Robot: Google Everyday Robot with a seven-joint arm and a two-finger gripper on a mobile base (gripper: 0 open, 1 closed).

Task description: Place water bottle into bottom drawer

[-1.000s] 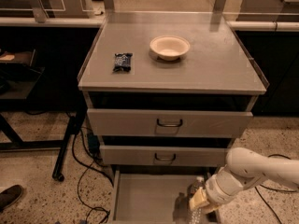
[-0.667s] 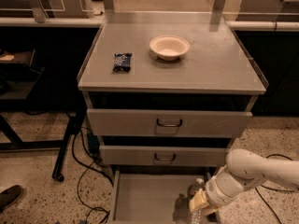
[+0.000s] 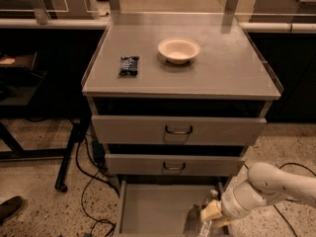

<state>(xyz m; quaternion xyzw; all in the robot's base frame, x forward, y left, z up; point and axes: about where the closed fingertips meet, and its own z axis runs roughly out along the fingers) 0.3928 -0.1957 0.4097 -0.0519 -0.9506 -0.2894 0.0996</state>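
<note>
The bottom drawer (image 3: 153,209) is pulled out below the cabinet, showing its flat grey floor. My white arm comes in from the right, and the gripper (image 3: 211,216) hangs over the drawer's right front part. The water bottle (image 3: 207,224) is in the gripper, a clear ribbed body showing below the yellowish fingers at the picture's lower edge. Most of the bottle is cut off by the frame or hidden by the gripper.
A cream bowl (image 3: 178,50) and a dark snack packet (image 3: 129,65) lie on the cabinet top (image 3: 227,73). The two upper drawers (image 3: 177,130) are slightly ajar. Cables run over the floor at left; a shoe (image 3: 10,209) shows at lower left.
The arm and gripper have barely shifted over the right side of the open drawer. Nothing else has moved.
</note>
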